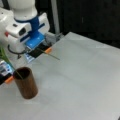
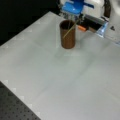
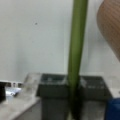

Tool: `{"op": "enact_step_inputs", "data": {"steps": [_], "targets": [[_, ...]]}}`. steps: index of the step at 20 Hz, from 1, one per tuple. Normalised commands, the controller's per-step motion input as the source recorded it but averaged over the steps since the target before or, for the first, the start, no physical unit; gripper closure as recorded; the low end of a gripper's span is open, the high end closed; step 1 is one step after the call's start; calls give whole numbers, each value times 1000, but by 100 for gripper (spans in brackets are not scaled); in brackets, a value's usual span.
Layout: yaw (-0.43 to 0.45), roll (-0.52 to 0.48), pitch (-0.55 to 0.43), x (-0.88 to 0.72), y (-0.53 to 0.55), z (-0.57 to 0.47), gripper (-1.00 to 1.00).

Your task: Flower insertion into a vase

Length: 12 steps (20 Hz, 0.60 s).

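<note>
Hand (image 1: 41, 47) — grey two-finger unit under the blue-and-white wrist of the white arm — sits at about 10 o'clock in a front view, high over the far edge of the pale grey tabletop (image 1: 82, 82). In a front view it shows at 12 o'clock (image 2: 75, 15), just behind the vase.

Hand state: fingers (image 3: 53, 87) pressed together on the thin green flower stem (image 3: 76, 50). Wrist view shows the stem rising straight up out of the join between the two dark grey finger pads, with no gap on either side.

Stem: in a front view it runs from the hand toward 4 o'clock, a slim green line (image 1: 51, 55) with its free end above the bare tabletop. In a front view it crosses the vase mouth as a pale slanted line (image 2: 70, 30); whether its tip is inside the rim or only in front of it — cannot tell.

Vase: plain brown wood-like cylinder cup (image 1: 26, 83), straight-sided, dark inside, standing upright on the tabletop at 8 o'clock in a front view, near the hand but apart from it. In a front view it stands at about 12 o'clock (image 2: 67, 35). In the wrist view its brown side (image 3: 111, 30) fills the 2 o'clock corner, beside the stem.

Green leaves (image 1: 5, 58) show at 9 o'clock in a front view, just above the vase rim. An orange piece (image 1: 48, 50) lies beside the hand.
</note>
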Motion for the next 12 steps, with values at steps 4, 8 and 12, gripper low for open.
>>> {"op": "enact_step_inputs", "data": {"steps": [4, 8, 12], "targets": [[82, -29, -108, -567, -448, 70, 100], [93, 0, -147, -602, -454, 24, 100], [118, -7, -138, -442, -273, -68, 100]]}}
